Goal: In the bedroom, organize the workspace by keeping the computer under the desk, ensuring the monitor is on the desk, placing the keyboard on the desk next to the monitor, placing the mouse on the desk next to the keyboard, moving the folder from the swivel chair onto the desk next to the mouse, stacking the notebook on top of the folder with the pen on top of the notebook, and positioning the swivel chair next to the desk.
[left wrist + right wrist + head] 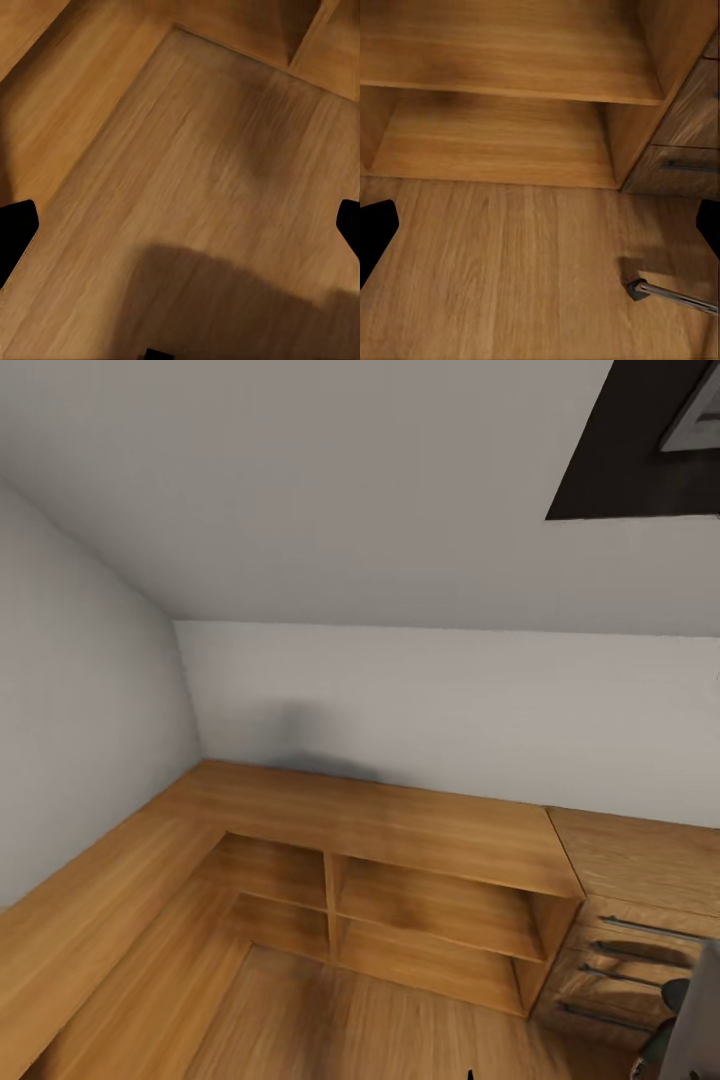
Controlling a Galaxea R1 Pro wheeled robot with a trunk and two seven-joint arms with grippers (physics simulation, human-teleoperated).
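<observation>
Ahead, the head view looks down into a room corner where two pale grey walls (430, 700) meet. A wooden L-shaped surface (400, 825) runs along both walls, from 9 o'clock round to 3 o'clock. Under its long stretch sits an open shelf unit (430, 920) with four cubbies, all bare wood. At 4 o'clock a drawer unit (625, 955) with dark bar handles adjoins the shelves. A dark panel (640, 440) with a pale framed edge sits at 1 o'clock, in the sloping ceiling. At 5 o'clock, by the frame's edge, a grey and dark shape is cut off; I cannot tell what it is.

Neither the monitor, keyboard, mouse, folder nor chair can be placed from these frames.

The left wrist view shows the wooden floor (195, 187) with a shadow across it, and the left gripper (180, 229) spread wide, fingertips at the frame's sides. The right wrist view faces the lower shelves, with a drawer handle (690, 166) beside them and a thin grey rod (667, 294) with a dark tip over the floor. The right gripper (540, 229) is likewise spread, holding nothing.
</observation>
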